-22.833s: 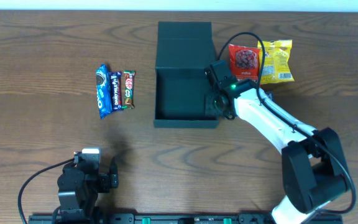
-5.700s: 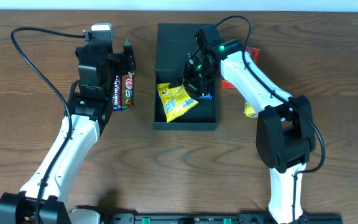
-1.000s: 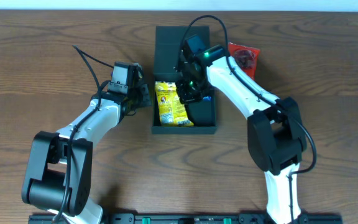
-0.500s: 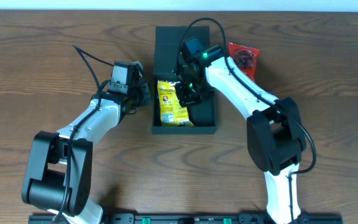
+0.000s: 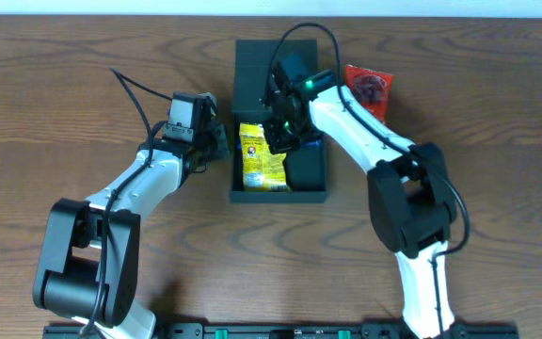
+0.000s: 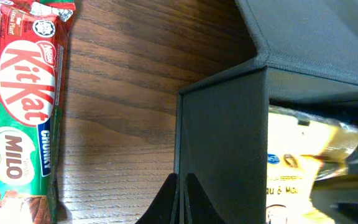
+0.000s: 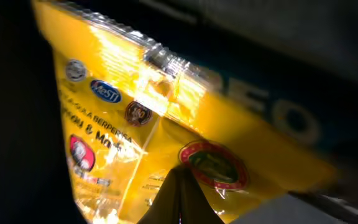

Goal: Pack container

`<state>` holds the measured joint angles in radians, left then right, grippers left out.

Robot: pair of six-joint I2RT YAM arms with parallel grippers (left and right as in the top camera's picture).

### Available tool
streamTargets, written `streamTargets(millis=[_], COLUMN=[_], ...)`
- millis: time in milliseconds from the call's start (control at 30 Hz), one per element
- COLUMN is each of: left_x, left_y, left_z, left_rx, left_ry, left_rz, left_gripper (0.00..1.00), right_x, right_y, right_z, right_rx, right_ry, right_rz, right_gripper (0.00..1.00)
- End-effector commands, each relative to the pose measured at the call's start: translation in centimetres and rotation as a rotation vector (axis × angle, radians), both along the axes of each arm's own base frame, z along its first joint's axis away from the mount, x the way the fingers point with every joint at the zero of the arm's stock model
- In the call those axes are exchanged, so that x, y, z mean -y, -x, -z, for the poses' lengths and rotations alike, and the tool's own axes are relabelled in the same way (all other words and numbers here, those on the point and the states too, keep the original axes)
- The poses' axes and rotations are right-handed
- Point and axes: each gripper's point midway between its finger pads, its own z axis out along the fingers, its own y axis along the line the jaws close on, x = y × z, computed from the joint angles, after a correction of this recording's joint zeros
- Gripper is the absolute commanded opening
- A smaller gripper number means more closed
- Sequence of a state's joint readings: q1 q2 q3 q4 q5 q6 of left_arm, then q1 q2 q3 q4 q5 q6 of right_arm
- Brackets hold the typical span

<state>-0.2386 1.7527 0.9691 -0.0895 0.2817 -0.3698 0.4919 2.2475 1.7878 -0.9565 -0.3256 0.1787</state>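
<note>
Container [image 5: 280, 196] sits just right of my left gripper [image 6: 182, 186], whose closed tips touch its outer wall. My right gripper [image 7: 180, 177] is inside it, closed, tips on the yellow packet [image 5: 262, 155]. Seconds ago that packet lay skewed; now it lies straight along the left wall. Only the left wrist shows the KitKat [image 6: 23, 106], left of that gripper.

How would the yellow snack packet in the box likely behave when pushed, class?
Probably floppy: the yellow packet shows creased film, so it would likely buckle rather than slide whole. Its glossy sheen suggests it may slip in a grip.
</note>
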Motion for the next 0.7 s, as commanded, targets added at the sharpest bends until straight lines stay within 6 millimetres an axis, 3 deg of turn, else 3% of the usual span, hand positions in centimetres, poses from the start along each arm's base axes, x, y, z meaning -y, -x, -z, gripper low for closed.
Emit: streamTargets(millis=[0,200,367,500,667], left_x=[0.1,0.2,0.2,0.2,0.2], left_y=[-0.4,-0.8,-0.7,-0.7,-0.7], left_z=[0.0,-0.3,-0.3,-0.3,-0.3], left_rx=[0.002,0.018,0.017,0.017,0.017], left_ry=[0.004,0.008,0.008,0.008,0.008], left_rz=[-0.004,-0.004,-0.004,-0.004,-0.004], left_gripper=[0.06,0.06,0.06,0.05,0.06], right_x=[-0.2,-0.5,-2.5,-2.6,-2.0], right_y=[0.6,1.0,1.5,1.6,1.6], right_z=[1.4,2.0,2.8,2.8,1.4], right_rx=[-0.049,-0.068,-0.108,-0.113,-0.118], right_ry=[-0.006,-0.018,-0.105,-0.11,-0.105], right_rz=[0.006,0.001,-0.023,-0.025,-0.022], right_gripper=[0.01,0.01,0.01,0.01,0.02])
